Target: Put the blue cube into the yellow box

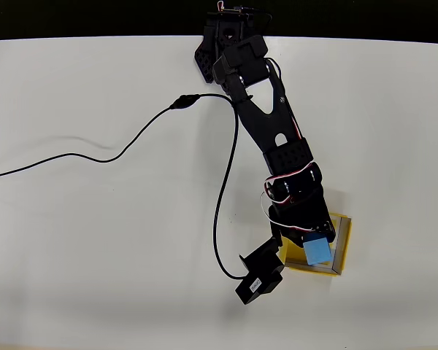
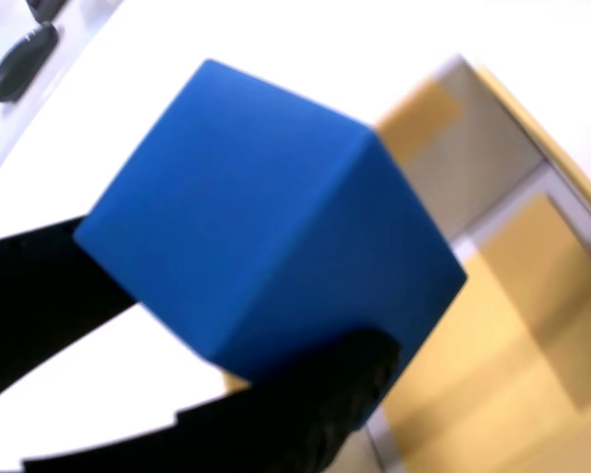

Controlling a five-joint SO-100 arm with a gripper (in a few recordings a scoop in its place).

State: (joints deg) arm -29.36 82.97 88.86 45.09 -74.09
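Note:
The blue cube (image 1: 317,251) hangs over the yellow box (image 1: 342,244) at the lower right of the overhead view, held at the end of the black arm. In the wrist view the blue cube (image 2: 266,222) looms large and close, with black fingers (image 2: 305,394) pressed against its lower and left faces. My gripper (image 1: 314,244) is shut on it. Behind the cube in the wrist view lie the box's yellow floor (image 2: 502,365) and pale grey inner wall (image 2: 473,158). The arm covers the box's left part in the overhead view.
A black cable (image 1: 131,142) snakes across the white table (image 1: 95,255) from the left edge to the arm, then loops down to the wrist camera (image 1: 260,275). The table's far edge meets a dark background at the top.

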